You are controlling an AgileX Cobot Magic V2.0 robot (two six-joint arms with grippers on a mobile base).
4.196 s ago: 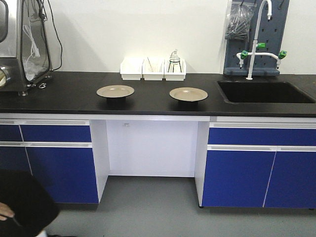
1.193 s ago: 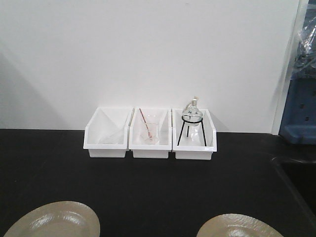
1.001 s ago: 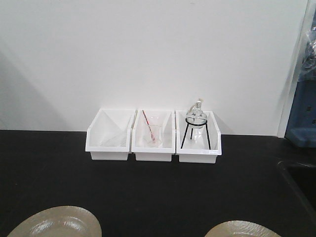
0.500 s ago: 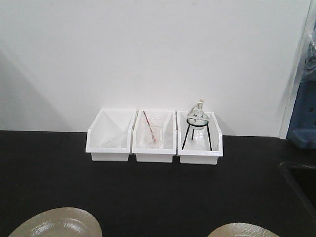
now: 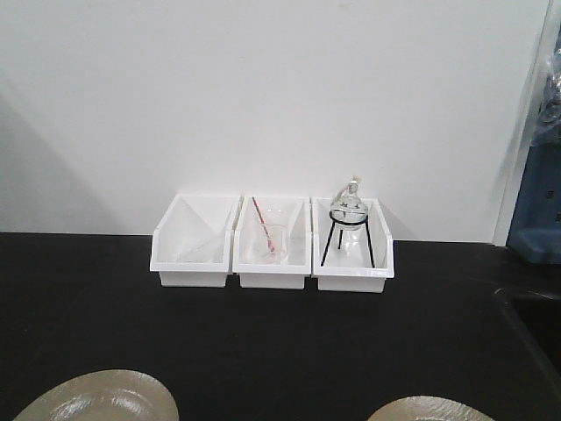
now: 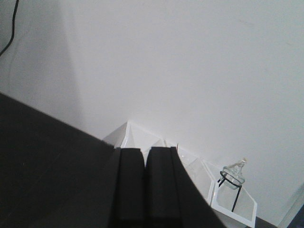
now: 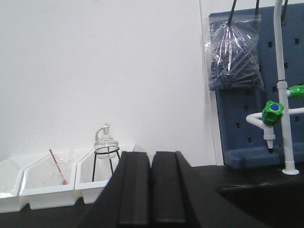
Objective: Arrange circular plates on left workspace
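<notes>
Where the front-facing view reaches its lower edge, two tan plates lie flat on the black table (image 5: 280, 342), glossy side up. Both are cut off by the frame. The left plate (image 5: 92, 399) sits at the bottom left and the right plate (image 5: 431, 410) at the bottom right, well apart from each other. Behind them, three white bins stand side by side against the wall. The left bin (image 5: 191, 276) and the middle bin (image 5: 272, 279) adjoin, and the middle one holds a clear beaker (image 5: 272, 241) with a red rod. The right bin (image 5: 353, 281) holds a round flask (image 5: 348, 206) on a black tripod stand. A sink (image 5: 535, 333) shows at the right edge. This view shows no pincer.

Left wrist-mounted view: the left pincer (image 6: 145, 154) has its two dark fingers pressed together with only a thin seam between them, and it holds nothing. It points towards the bins. Where the plates lie relative to it cannot be told from this view.

Right wrist-mounted view: the right pincer (image 7: 151, 156) is likewise closed, finger against finger, with nothing in its grip. It faces the wall between the bins and a blue pegboard (image 7: 247, 123). That board carries a bag (image 7: 235, 52) of dark items, and a white tap (image 7: 280, 71) stands beside it. Here too the plates' position relative to the pincer cannot be told.
</notes>
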